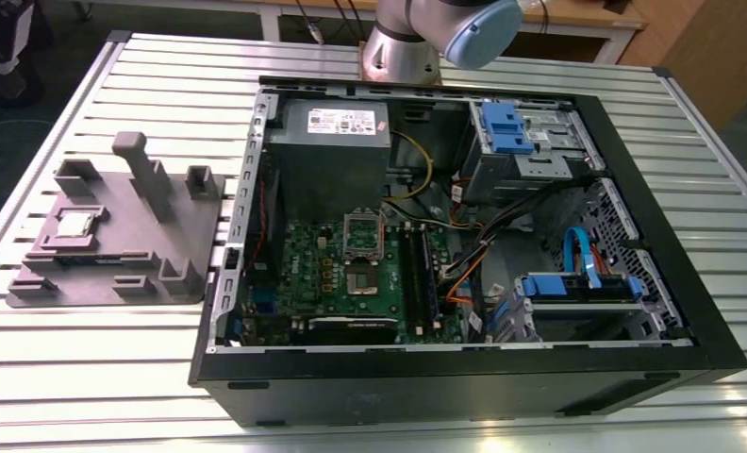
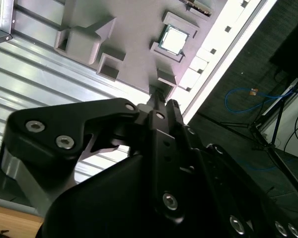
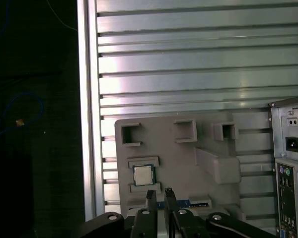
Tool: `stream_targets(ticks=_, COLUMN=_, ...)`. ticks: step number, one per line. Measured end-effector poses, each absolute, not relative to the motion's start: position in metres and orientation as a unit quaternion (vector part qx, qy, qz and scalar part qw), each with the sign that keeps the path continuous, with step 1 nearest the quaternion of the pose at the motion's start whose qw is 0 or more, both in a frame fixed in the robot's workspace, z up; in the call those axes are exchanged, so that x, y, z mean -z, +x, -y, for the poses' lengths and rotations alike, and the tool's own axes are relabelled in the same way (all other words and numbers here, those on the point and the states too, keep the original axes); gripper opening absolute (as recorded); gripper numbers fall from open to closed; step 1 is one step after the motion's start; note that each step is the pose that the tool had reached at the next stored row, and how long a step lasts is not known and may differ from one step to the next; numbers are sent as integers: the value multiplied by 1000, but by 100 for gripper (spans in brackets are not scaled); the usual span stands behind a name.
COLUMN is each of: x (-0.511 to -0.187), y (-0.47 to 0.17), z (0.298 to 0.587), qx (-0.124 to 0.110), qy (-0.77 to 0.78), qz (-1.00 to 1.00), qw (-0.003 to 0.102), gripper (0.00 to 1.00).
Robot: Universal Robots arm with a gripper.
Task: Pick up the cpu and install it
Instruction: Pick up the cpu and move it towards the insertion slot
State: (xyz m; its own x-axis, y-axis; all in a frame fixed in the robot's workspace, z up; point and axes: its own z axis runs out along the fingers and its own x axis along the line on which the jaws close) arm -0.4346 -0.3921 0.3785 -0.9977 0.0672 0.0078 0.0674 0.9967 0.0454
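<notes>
Slatted table (image 3: 188, 74) bears a holder (image 3: 179, 163) with the cpu (image 3: 143, 174), clear of the empty, near-closed gripper (image 3: 159, 194).

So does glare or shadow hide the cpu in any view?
No. Exterior view: even light, cpu plain on the grey fixture, computer case darker inside. First wrist view: bright streaks across the slatted table, cpu unaffected, floor nearly black. Second wrist view: table edge blown out white, cpu top has a sheen, dark claw covers the foreground.
</notes>
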Motion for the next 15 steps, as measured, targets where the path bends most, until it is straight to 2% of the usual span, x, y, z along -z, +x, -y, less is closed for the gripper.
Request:
stream_targets(ticks=1, x=-379, y=-435, z=392, qx=23, qy=-34, qz=999, qw=3, gripper=23)
stream_targets(ticks=2, x=-379, y=-435, z=392, qx=23, qy=-34, qz=999, qw=3, gripper=23)
stream_targets(ticks=3, x=-379, y=-435, z=392, qx=23, qy=-34, qz=999, qw=3, gripper=29)
stream_targets(ticks=4, x=-379, y=-435, z=392, qx=23, qy=-34, qz=999, qw=3, gripper=29)
stream_targets(ticks=6, x=-379, y=-435, z=392, qx=23, qy=-34, qz=999, qw=3, gripper=41)
stream_targets(ticks=7, x=-379, y=-435, z=392, qx=23, qy=-34, qz=999, qw=3, gripper=41)
stream_targets(ticks=8, x=-379, y=-435, z=392, qx=23, qy=-34, qz=999, qw=3, gripper=47)
stream_targets(ticks=15, x=-379, y=-435, z=392, qx=23, qy=-34, qz=999, qw=3, gripper=47)
